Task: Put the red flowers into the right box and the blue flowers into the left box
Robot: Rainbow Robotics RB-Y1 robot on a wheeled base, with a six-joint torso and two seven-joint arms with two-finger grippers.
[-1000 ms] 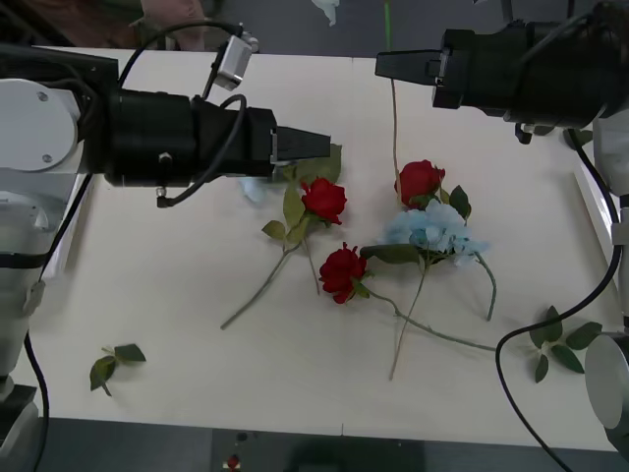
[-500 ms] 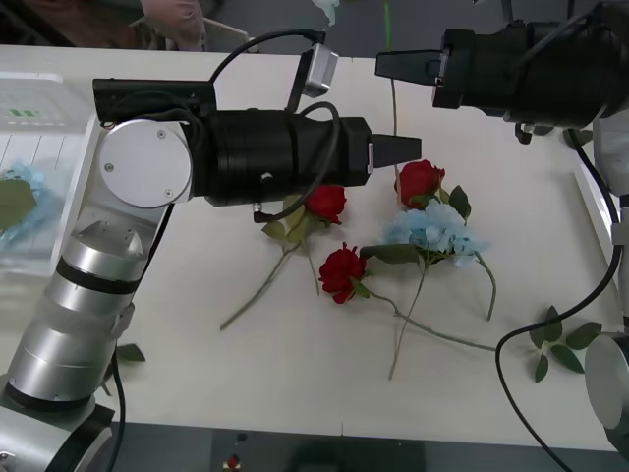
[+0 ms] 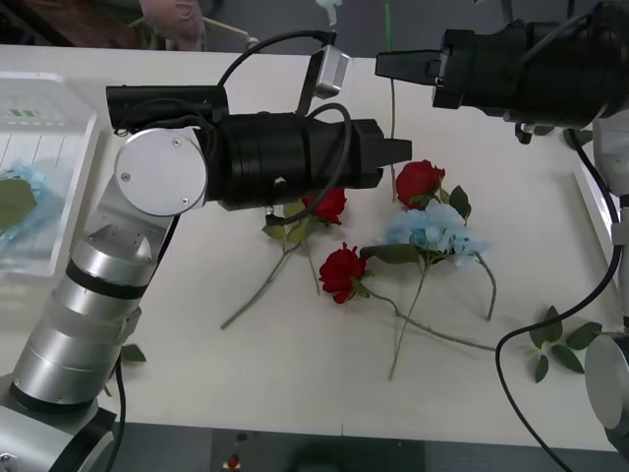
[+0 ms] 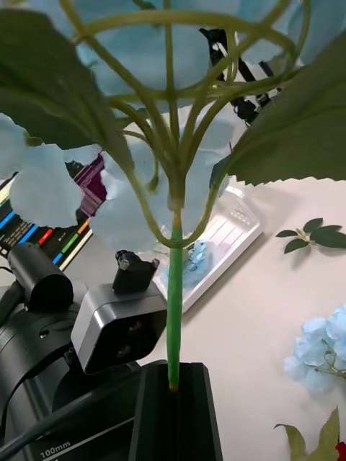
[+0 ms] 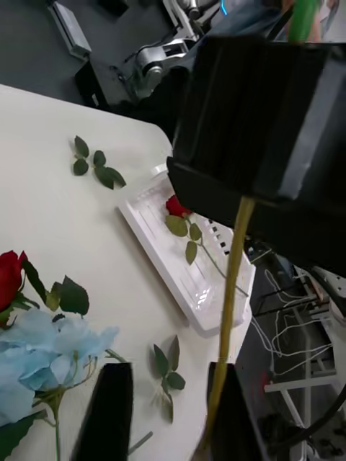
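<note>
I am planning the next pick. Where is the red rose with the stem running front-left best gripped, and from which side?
Grip the red rose by its bare lower stem, below the leaves, probably coming straight down with the fingers across it. There it lies flat and alone on the table; the bloom sits partly under the left gripper.

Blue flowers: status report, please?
Right gripper shut on a blue flower stem, aloft. Left gripper open beside that stem. Another blue flower on table.
</note>
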